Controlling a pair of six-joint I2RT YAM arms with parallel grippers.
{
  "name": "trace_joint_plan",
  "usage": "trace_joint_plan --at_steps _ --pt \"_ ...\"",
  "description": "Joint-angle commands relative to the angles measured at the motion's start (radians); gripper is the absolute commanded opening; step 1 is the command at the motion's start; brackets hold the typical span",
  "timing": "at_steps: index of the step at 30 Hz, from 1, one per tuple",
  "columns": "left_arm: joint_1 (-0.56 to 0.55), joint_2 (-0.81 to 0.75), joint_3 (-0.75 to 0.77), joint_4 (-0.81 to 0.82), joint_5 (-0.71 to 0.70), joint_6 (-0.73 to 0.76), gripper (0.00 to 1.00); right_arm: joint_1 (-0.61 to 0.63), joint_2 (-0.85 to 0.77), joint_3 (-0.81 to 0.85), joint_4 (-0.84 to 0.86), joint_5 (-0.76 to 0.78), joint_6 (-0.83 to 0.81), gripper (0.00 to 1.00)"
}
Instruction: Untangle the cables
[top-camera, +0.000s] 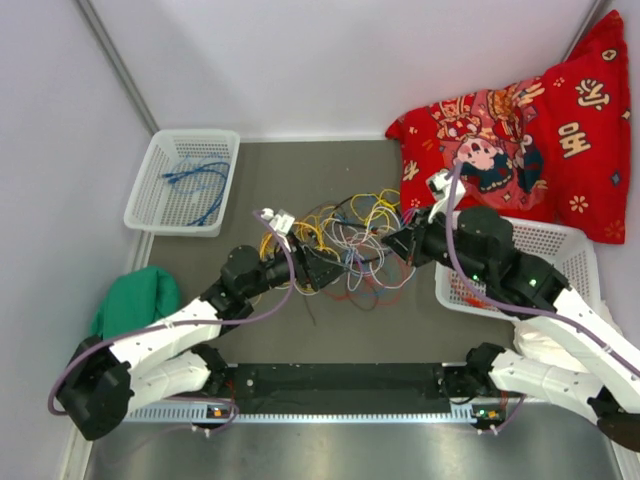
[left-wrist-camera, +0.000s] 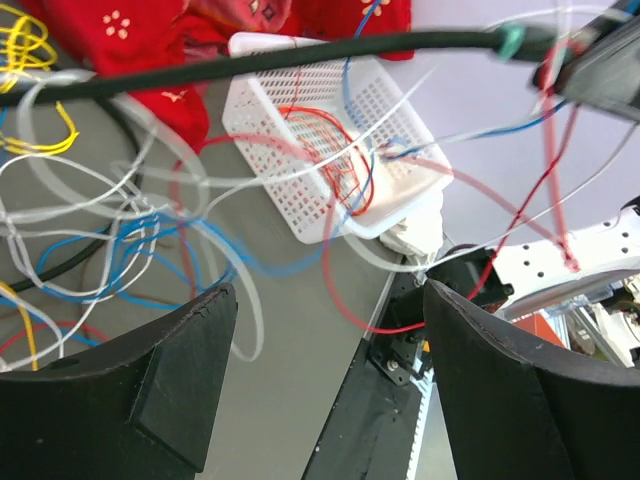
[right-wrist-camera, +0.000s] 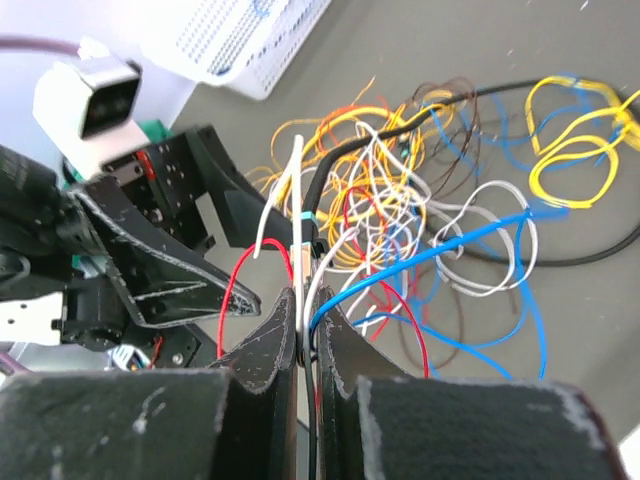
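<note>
The right gripper pinched a few cables tight, probably so the wide-open left gripper could pull others free.

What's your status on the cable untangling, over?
Right gripper shut on cables, strands lifted in slack loops. Left gripper open, facing the tangle. Cables one knotted heap mid-table. Thick black cable crosses the pile.

Cables: frame centre, single strands too small to trace.
Left fingers: near frame centre.
Right fingers: near frame centre.
</note>
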Motion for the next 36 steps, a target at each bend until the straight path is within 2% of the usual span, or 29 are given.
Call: trace_joint_plan --at_steps 1,7,14,18,19,23,27,31,36 --pt "-0.001 -0.046 -0.051 0.054 -0.036 -0.036 0.8 -0.005 -0.066 0.06 0.028 0.072 -0.021 0.0" --pt "-0.001 0.048 -0.087 0.192 -0.027 -0.107 0.8 -0.005 -0.08 0.044 0.048 0.056 0.006 0.0" --pt "-0.007 0.155 -0.049 0.388 0.025 -0.203 0.8 -0.005 -0.065 0.044 0.062 0.04 0.04 0.0" --pt "-0.061 0.106 -0.017 0.408 0.041 -0.106 0.84 -0.005 -0.05 0.047 0.084 0.033 0.061 0.0" --pt "-0.07 0.097 -0.011 0.36 0.039 -0.079 0.84 -0.005 -0.047 0.05 0.094 0.032 0.061 0.0" --pt "-0.078 0.104 -0.008 0.211 -0.056 -0.021 0.86 -0.004 -0.033 0.083 0.107 0.018 0.064 0.0" --pt "-0.077 0.195 -0.002 0.135 -0.111 -0.094 0.88 -0.005 -0.025 0.108 0.105 0.009 0.063 0.0" --pt "-0.087 0.313 -0.051 0.307 -0.185 -0.173 0.99 -0.005 -0.024 0.117 0.104 0.015 0.063 0.0" --pt "-0.145 0.422 -0.051 0.399 -0.363 -0.081 0.99 -0.004 -0.011 0.126 0.105 0.01 0.063 0.0"
